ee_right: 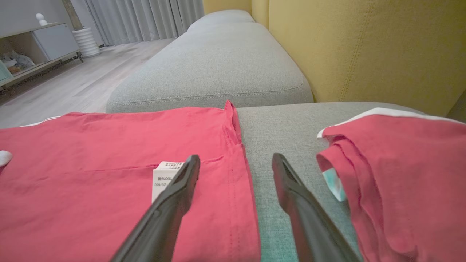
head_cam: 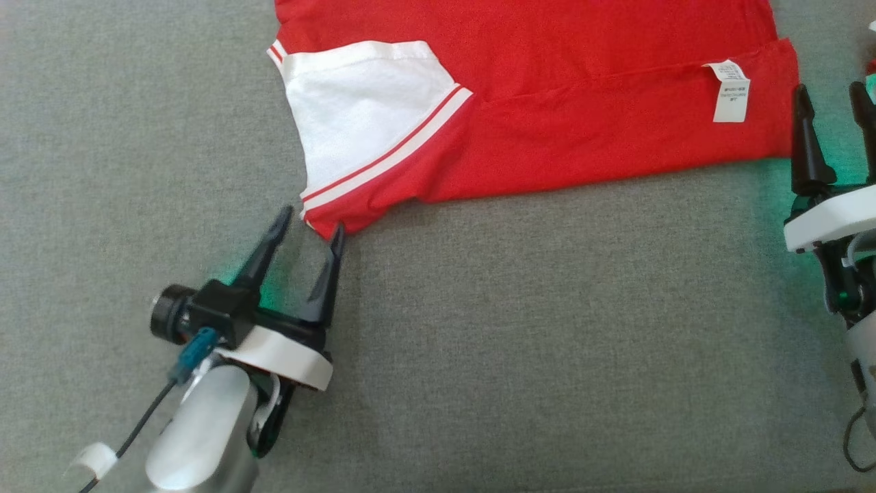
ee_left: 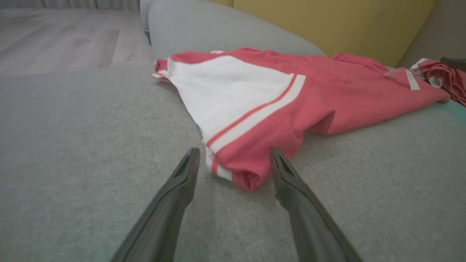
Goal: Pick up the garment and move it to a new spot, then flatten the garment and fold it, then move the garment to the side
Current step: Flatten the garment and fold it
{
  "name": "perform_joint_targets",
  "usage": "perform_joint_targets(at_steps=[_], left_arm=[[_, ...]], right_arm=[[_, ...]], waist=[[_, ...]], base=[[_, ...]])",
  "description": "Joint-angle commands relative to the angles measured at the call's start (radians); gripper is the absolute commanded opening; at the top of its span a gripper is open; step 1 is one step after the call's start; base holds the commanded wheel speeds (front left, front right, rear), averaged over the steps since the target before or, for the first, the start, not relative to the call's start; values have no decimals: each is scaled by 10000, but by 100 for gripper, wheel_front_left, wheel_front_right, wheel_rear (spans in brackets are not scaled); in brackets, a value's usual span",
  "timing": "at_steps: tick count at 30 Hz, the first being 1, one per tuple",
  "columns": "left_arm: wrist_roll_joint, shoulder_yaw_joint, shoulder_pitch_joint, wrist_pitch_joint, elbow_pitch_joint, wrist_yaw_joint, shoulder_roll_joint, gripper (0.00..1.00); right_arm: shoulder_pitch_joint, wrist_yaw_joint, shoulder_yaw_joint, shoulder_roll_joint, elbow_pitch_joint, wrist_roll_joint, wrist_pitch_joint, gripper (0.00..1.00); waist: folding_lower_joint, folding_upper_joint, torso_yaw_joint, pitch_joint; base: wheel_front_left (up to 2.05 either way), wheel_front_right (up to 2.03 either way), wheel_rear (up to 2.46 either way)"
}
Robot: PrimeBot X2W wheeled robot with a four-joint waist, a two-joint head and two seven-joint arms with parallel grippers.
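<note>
The garment is a red shirt with a white, red-striped sleeve and a white care label. It lies spread on the grey sofa seat. My left gripper is open at the sleeve's lower corner. In the left wrist view that corner rests on the cushion between the spread fingers of the left gripper, ungripped. My right gripper stands open at the shirt's right edge. In the right wrist view the right gripper straddles the hem near the label.
A second red garment lies bunched just right of my right gripper, and its edge appears in the left wrist view. A yellow backrest rises behind the seat. Another grey cushion adjoins it, with wooden floor beyond.
</note>
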Motion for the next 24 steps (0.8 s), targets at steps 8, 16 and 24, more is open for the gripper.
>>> perform_joint_targets(at_steps=[8, 16, 24], left_arm=[[-119, -208, -332, 585, 565, -250, 78, 76], [-13, -599, -297, 493, 474, -374, 322, 0], [245, -742, -193, 566, -31, -262, 786, 0]], right_arm=[[58, -7, 153, -152, -120, 91, -178, 100], [198, -7, 258, -104, 288, 232, -71, 100], [21, -7, 532, -20, 1196, 764, 1134, 100]], waist=[[1, 0, -74, 126], [1, 0, 20, 48], [1, 0, 195, 24]], base=[[0, 0, 0], [0, 0, 0], [0, 0, 0]])
